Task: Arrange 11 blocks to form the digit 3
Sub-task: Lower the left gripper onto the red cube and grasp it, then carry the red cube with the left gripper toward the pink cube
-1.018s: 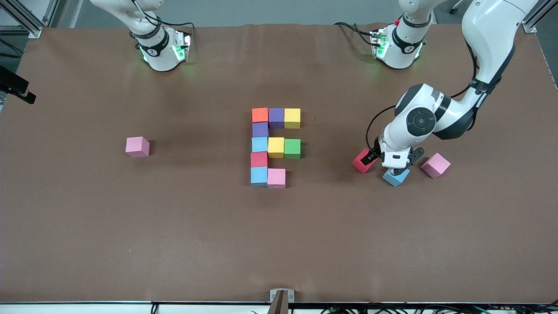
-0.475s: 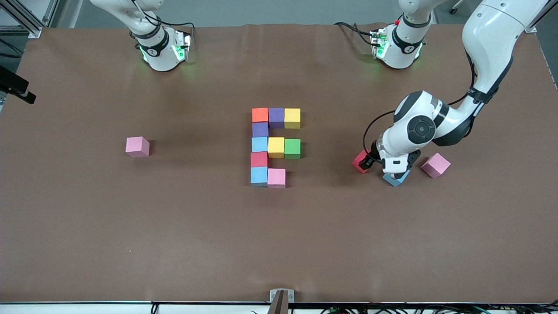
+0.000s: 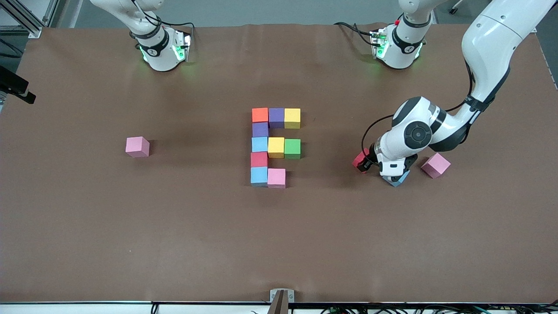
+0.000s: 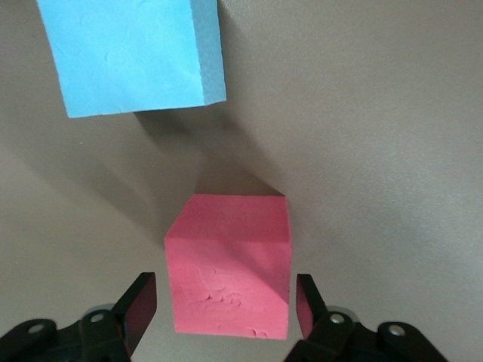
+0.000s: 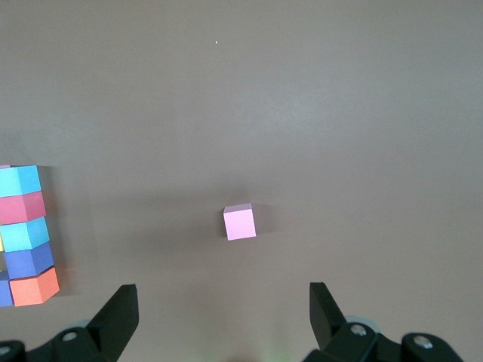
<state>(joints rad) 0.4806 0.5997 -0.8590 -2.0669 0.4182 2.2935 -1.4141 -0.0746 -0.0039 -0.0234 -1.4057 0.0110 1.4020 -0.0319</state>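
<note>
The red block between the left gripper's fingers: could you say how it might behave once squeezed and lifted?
The red block looks like matte foam, so probably light and grippy. Its dimpled face suggests slight give. Flat-sided, it shouldn't roll when the left gripper closes.

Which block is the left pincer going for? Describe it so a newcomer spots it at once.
Start at the block figure mid-table, then look toward the left arm's end, where three loose blocks lie under that arm. The left pincer straddles the red block, with a light blue block and a pink block beside it; it is the only red one there.
</note>
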